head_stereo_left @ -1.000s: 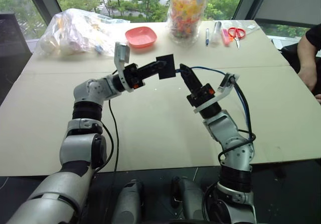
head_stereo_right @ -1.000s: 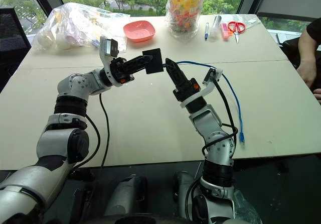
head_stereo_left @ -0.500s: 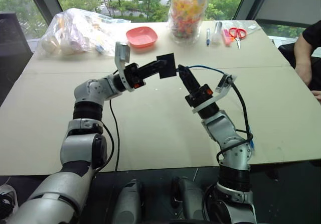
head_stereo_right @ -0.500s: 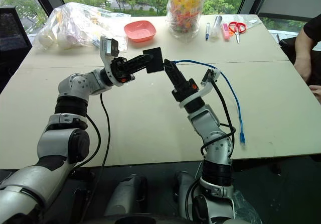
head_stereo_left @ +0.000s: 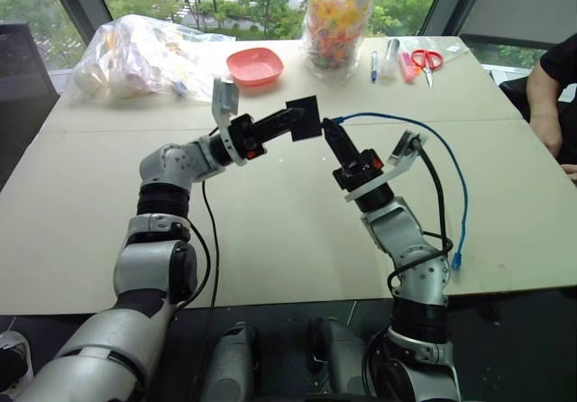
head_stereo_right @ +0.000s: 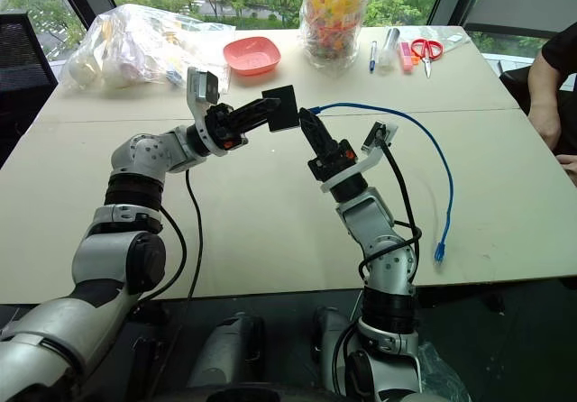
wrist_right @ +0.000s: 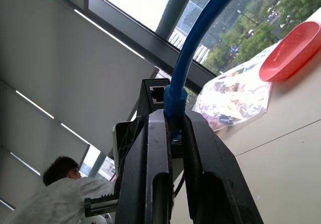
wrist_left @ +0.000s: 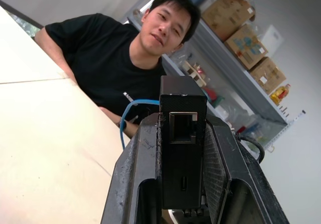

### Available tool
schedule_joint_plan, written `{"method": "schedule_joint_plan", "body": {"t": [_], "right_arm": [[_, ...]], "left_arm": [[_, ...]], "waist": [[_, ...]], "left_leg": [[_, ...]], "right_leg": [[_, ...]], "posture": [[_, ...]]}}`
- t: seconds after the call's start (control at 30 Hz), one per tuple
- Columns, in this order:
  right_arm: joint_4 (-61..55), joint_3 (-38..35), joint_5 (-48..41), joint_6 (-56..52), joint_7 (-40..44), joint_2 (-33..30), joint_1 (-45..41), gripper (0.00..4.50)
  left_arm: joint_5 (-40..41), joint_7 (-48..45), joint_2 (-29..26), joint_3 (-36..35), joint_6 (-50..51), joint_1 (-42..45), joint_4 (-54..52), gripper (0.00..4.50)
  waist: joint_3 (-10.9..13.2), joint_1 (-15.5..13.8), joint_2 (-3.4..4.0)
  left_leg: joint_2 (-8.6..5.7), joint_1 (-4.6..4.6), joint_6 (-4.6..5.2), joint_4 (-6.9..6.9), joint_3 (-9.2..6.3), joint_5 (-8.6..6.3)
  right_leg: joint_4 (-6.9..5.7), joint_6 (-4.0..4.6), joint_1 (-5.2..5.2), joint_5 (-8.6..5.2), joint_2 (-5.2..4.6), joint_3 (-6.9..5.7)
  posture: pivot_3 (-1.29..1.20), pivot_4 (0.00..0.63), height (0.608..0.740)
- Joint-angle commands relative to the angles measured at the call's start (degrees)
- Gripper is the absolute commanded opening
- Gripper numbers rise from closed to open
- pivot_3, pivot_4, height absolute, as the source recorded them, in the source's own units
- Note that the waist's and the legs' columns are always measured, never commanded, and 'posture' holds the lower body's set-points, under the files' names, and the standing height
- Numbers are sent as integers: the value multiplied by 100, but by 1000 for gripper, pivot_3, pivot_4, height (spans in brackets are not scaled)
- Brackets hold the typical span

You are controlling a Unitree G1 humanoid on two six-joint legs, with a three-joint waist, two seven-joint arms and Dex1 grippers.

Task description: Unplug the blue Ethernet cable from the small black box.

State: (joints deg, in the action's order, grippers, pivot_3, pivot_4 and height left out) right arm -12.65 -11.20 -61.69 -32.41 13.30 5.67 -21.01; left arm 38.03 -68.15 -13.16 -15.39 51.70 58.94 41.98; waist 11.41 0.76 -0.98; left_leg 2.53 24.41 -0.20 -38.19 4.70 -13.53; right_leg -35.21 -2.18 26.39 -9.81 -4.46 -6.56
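Note:
My left gripper (head_stereo_left: 291, 123) is shut on the small black box (head_stereo_left: 305, 118), holding it up above the table (head_stereo_left: 270, 231). In the left wrist view the box (wrist_left: 183, 98) stands between the fingers (wrist_left: 135, 169), and the port facing that camera is empty. My right gripper (head_stereo_left: 330, 130) is shut on the blue Ethernet cable (head_stereo_left: 424, 130) right beside the box. The cable (wrist_right: 200, 28) rises out from between the right fingers (wrist_right: 158, 153). It arcs off to the right, and its far plug (head_stereo_left: 457, 260) lies near the table's front edge. The gripped end is not in the box.
At the back of the table are a clear plastic bag (head_stereo_left: 135, 55), a pink bowl (head_stereo_left: 253, 65), a jar of colourful pieces (head_stereo_left: 338, 23), pens (head_stereo_left: 372, 64) and red scissors (head_stereo_left: 425, 59). A person's arm (head_stereo_left: 550, 86) rests at the right edge.
My right gripper has shut on the cable's end beside the box. The cable's loop has swung up and out to the right. The box has stayed in the left gripper.

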Motion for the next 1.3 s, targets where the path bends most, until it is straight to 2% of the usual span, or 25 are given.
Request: {"method": "schedule_joint_plan", "body": {"t": [0.03, 0.2, 0.4, 0.53, 0.67, 0.8, 1.0, 1.17, 1.3], "right_arm": [[54, -12, -139, 29, -77, 67, -114, 60], [448, -687, -275, 237, -360, -424, -516, 60], [833, -1182, -317, -43, -307, -1615, -935, 60], [1096, -1028, 49, -406, -9, -2621, -1524, 60], [1589, -592, 782, -396, 443, -3338, -2698, 60], [2426, -175, 1608, -37, 895, -3398, -3315, 60], [3900, -133, 2304, 312, 831, -2810, -3111, 60], [4859, -374, 2616, 586, 618, -2487, -2910, 60], [5221, -401, 2964, 796, 482, -2494, -2831, 1703]], "left_arm": [[200, 293, 84, -266, -168, 137, 0, 480], [450, 575, -228, -568, 169, -155, -349, 480], [727, 778, -648, -685, 621, -657, -1013, 480], [451, 1117, -573, -457, 146, -934, -1572, 480], [290, 1679, -200, -334, -371, -1105, -2079, 480], [115, 2086, 126, -143, -832, -1319, -2406, 480], [-541, 2419, 254, 353, -1835, -1464, -2621, 480], [-1219, 2411, 39, 841, -2757, -1562, -2731, 480], [-1442, 2333, 0, 1034, -3102, -1534, -2501, 480]], "waist": [[0, -1, 0], [1, 22, 1], [1, -10, 1], [3, -10, 4], [4, 0, 7], [1, -5, 0], [1, -18, 1], [1, -11, 2], [1, -9, 2]], "left_leg": [[0, 0, 0, 0, 0, 0], [0, -1, 0, 0, 1, 0], [-2, 0, 0, 5, 3, 0], [-7, 0, 0, 3, 6, 0], [-6, -1, 0, -1, 9, 0], [-7, -2, 4, 9, 9, -2], [-10, 0, 4, 5, 31, -1], [-18, 5, 4, 5, 36, -1], [-17, 4, 4, 5, 36, -1]], "right_leg": [[0, 0, -1, 0, 0, 0], [-1, 0, 2, 0, 1, 1], [0, -1, 3, -1, -2, 2], [0, -2, 2, -1, -10, 5], [-1, -1, 4, -1, -8, 7], [2, 0, 5, -2, 12, 8], [2, 12, 3, 9, 4, 6], [2, 15, 8, 12, -6, 7], [1, 13, 7, 10, -6, 6]], "posture": [[0, 150, 740], [0, 150, 740], [0, 150, 740], [0, 150, 740], [0, 150, 740], [0, 150, 740], [0, 150, 740], [0, 150, 740], [0, 150, 740]]}}
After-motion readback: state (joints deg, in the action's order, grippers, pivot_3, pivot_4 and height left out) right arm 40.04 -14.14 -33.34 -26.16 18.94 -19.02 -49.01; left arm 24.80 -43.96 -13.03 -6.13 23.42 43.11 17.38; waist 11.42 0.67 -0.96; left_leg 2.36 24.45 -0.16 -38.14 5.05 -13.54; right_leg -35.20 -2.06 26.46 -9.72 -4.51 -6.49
